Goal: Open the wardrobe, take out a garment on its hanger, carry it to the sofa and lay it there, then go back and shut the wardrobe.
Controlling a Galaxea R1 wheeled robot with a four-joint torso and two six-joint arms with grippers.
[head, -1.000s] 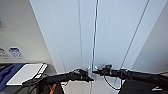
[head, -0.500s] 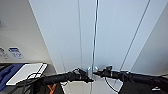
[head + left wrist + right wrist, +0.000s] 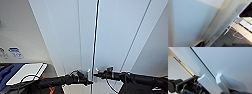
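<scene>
White wardrobe (image 3: 112,37) handles (image 3: 205,83), both grippers' jaws hard to distinguish.

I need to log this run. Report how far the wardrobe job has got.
Done: the robot is at the wardrobe, with the left gripper and right gripper each at a handle beside the centre seam. In hand: the opening step; the doors look shut or barely parted, with a thin dark line between them. Left: opening the doors, taking out the garment on its hanger, laying it on the sofa, closing up.
</scene>
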